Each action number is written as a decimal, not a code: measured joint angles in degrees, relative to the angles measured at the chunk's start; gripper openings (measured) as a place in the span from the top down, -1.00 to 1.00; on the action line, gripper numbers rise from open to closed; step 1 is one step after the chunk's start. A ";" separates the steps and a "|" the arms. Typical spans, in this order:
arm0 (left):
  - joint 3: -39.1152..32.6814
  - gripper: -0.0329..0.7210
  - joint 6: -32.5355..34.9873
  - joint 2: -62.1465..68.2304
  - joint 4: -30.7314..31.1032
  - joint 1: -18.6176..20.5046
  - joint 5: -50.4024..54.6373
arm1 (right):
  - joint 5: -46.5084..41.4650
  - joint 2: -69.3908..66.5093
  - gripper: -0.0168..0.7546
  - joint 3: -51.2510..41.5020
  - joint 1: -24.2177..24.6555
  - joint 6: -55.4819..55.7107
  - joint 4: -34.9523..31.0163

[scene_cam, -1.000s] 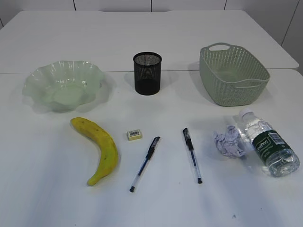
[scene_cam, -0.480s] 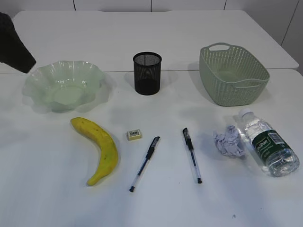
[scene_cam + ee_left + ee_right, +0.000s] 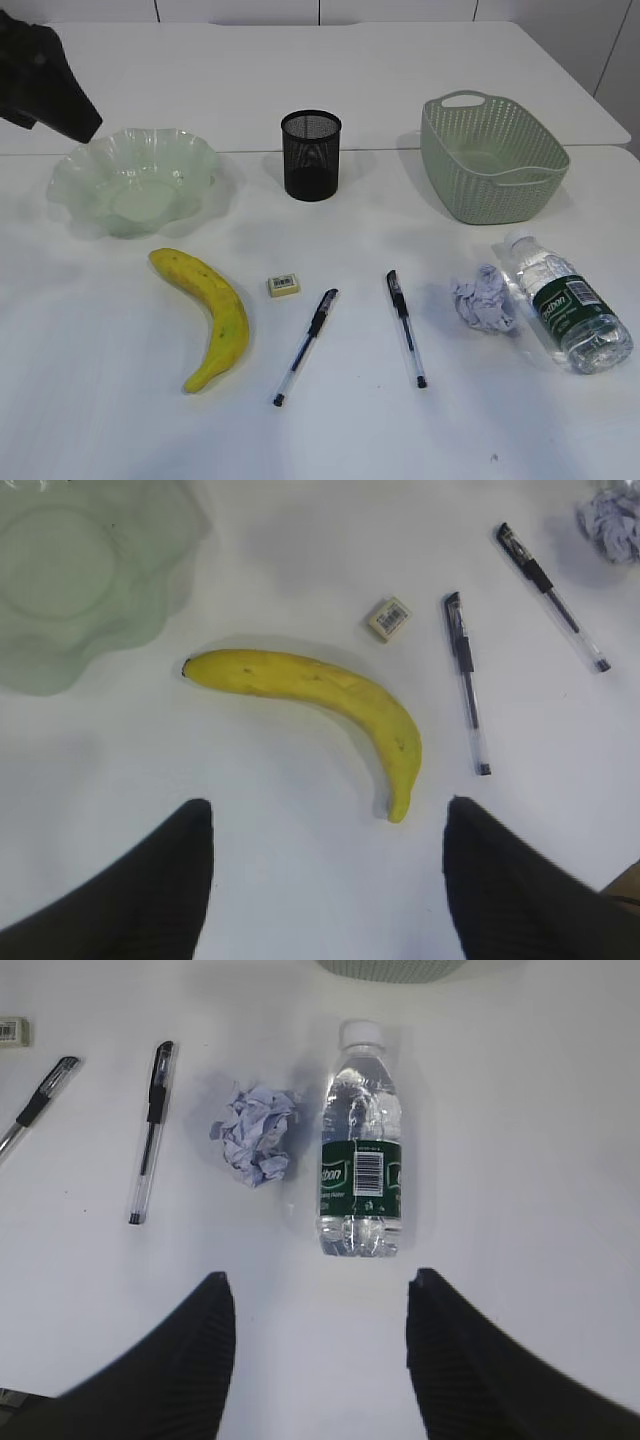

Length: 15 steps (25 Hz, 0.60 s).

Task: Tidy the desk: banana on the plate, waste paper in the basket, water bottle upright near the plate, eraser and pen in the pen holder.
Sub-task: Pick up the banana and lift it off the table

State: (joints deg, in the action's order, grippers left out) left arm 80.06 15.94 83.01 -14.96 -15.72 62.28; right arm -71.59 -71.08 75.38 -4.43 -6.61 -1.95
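On the white desk (image 3: pixel 90 420) the banana (image 3: pixel 213 315) lies in front of the empty green plate (image 3: pixel 135 180). My left gripper (image 3: pixel 325 805) hovers open above the desk just short of the banana (image 3: pixel 320 695); the exterior view shows its dark fingers at the top left. The eraser (image 3: pixel 283 285) and two pens (image 3: pixel 307 346) (image 3: pixel 406 326) lie mid-desk, before the black pen holder (image 3: pixel 311 155). The waste paper (image 3: pixel 256 1135) and the water bottle (image 3: pixel 361 1150), which lies on its side, are ahead of my open, empty right gripper (image 3: pixel 320 1275).
The sage green basket (image 3: pixel 470 185) stands empty at the back right, behind the bottle (image 3: pixel 567 302) and paper ball (image 3: pixel 484 299). A seam between two tabletops runs behind the plate and the holder.
The left arm has come into the exterior view at the top left and moved rightward above the plate's far edge. None of the objects has shifted.
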 joint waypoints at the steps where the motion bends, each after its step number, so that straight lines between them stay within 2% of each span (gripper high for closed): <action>1: 0.62 -0.43 -0.80 0.59 0.05 0.00 0.70 | 0.00 -0.19 -0.11 0.00 0.00 0.10 0.00; 5: 5.02 -0.43 -4.46 5.46 1.82 0.00 7.19 | 0.00 -2.16 -0.11 0.00 0.00 0.09 0.10; 11: 11.40 -0.43 -20.41 11.20 3.08 0.00 8.12 | 0.00 -4.80 -0.11 0.00 0.00 0.21 0.10; 15: 12.79 -0.43 -32.14 12.82 1.68 0.00 6.86 | 0.00 -6.28 -0.11 0.00 0.00 0.21 -0.12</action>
State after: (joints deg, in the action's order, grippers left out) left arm 92.85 -16.19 95.83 -13.29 -15.72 69.13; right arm -71.59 -77.36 75.38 -4.43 -6.40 -2.07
